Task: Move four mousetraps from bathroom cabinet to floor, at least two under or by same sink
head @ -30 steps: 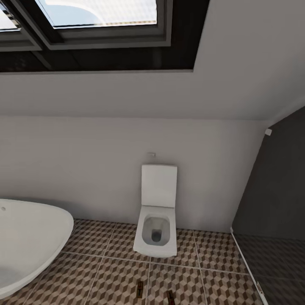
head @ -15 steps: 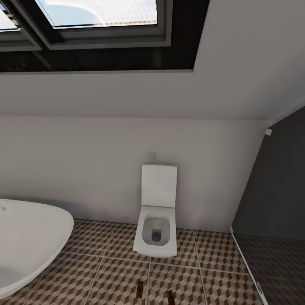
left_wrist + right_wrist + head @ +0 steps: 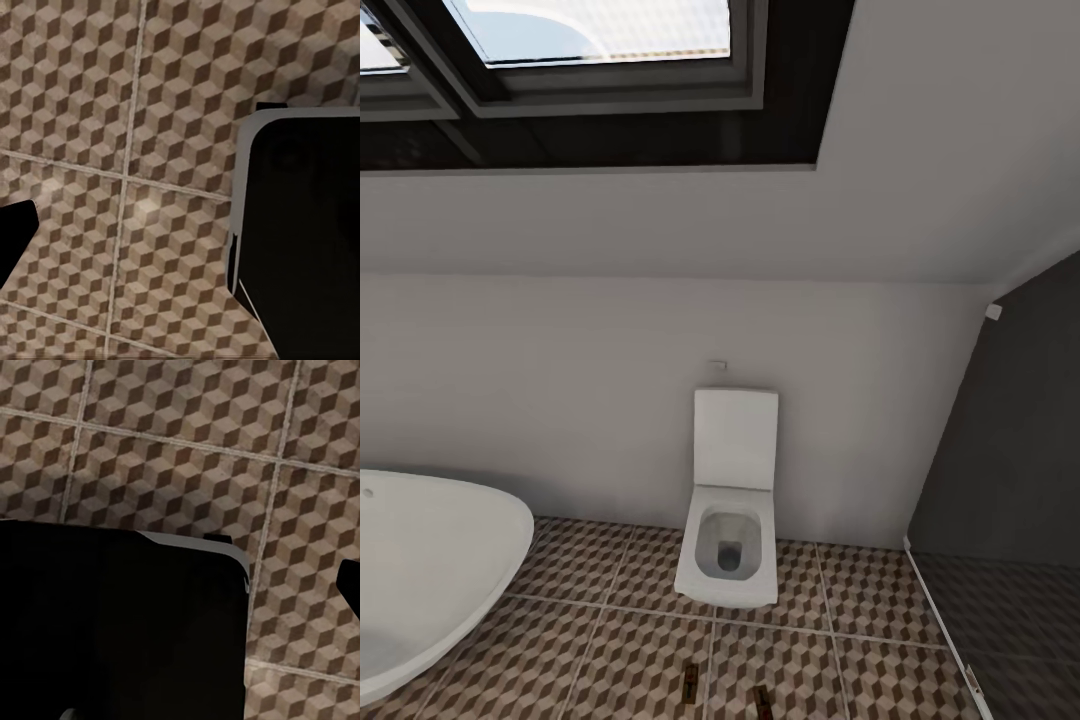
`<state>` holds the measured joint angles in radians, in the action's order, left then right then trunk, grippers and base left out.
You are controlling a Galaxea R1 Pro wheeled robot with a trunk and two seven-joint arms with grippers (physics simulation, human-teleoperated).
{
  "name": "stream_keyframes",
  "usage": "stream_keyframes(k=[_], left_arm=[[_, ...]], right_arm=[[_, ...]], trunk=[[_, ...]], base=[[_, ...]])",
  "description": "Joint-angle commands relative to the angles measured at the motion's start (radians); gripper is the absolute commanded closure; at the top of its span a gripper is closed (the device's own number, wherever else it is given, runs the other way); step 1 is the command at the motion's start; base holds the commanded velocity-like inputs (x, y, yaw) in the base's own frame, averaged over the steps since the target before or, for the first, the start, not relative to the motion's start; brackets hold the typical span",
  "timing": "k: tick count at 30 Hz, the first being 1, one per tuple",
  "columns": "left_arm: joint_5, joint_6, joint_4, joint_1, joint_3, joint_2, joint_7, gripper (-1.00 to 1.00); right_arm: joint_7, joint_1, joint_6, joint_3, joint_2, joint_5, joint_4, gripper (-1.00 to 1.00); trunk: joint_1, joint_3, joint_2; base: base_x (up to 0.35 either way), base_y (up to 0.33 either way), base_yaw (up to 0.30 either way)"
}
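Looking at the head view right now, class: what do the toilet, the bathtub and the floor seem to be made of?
Toilet: probably glazed ceramic, going by its smooth, uniform white surface.
Bathtub: smooth white, likely acrylic or enamel; the render leaves that open.
Bathroom floor: looks like large square tiles, probably ceramic, with a printed brown, beige and white cube pattern, pale grout lines and a matte look.

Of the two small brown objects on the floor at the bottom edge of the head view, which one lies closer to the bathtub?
The left object, which lies nearer the bathtub; the other object sits farther right, before the toilet.
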<state>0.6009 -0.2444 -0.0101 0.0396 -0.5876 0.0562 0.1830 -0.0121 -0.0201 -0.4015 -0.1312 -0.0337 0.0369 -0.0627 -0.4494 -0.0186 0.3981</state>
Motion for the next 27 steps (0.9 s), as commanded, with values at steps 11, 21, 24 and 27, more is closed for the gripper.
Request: stream_keyframes(k=[11,21,24,27], left_arm=[[0.005,-0.002,0.018,0.0,-0.008,0.002,0.004,-1.0],[0.005,-0.003,0.019,0.0,-0.008,0.002,0.004,-1.0],[0.005,-0.003,0.019,0.0,-0.008,0.002,0.004,-1.0],[0.005,-0.003,0.019,0.0,-0.008,0.002,0.004,-1.0]], right_arm=[[-0.002,-0.001,-0.002,-0.007,0.001,0.003,0.001,-1.0],[-0.002,-0.001,-0.003,-0.005,-0.001,0.004,0.001,-1.0],[-0.001,-0.001,-0.003,-0.005,-0.001,0.005,0.001,-1.0],[-0.001,0.0,-0.003,-0.005,-0.001,0.005,0.001,-1.0]], trunk=[[-0.001,-0.002,0.002],[-0.001,-0.002,0.002],[-0.001,-0.002,0.002],[-0.001,-0.002,0.002]], base=[[0.0,0.0,0.0],[0.0,0.0,0.0],[0.0,0.0,0.0],[0.0,0.0,0.0]])
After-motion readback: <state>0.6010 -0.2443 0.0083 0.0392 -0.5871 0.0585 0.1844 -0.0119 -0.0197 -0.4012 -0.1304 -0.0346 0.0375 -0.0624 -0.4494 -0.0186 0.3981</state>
